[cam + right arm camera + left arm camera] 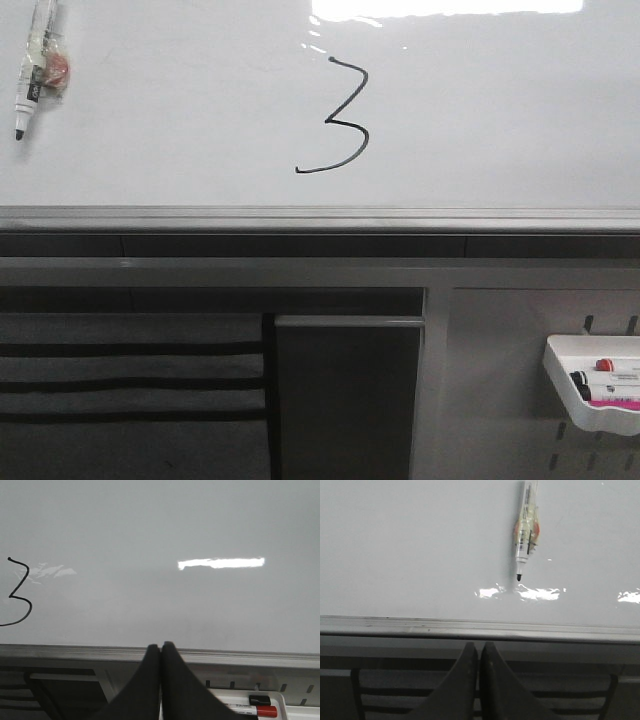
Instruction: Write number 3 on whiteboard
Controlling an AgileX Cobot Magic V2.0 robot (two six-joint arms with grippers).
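The whiteboard (pixel 500 120) fills the upper front view, with a grey rail along its near edge. A black number 3 (pixel 340 118) is drawn near its middle; it also shows at the edge of the right wrist view (pixel 19 594). A clear uncapped marker (pixel 35 65) with a black tip lies on the board at the far left, also in the left wrist view (pixel 526 530). My left gripper (pixel 479 645) is shut and empty, below the rail. My right gripper (pixel 161 645) is shut and empty at the rail. Neither arm shows in the front view.
A white tray (pixel 592 385) with red, black and pink markers hangs on the grey pegboard panel (pixel 490 380) at the lower right; it also shows in the right wrist view (pixel 260 707). Dark slatted shelving (pixel 130 390) sits below the board on the left.
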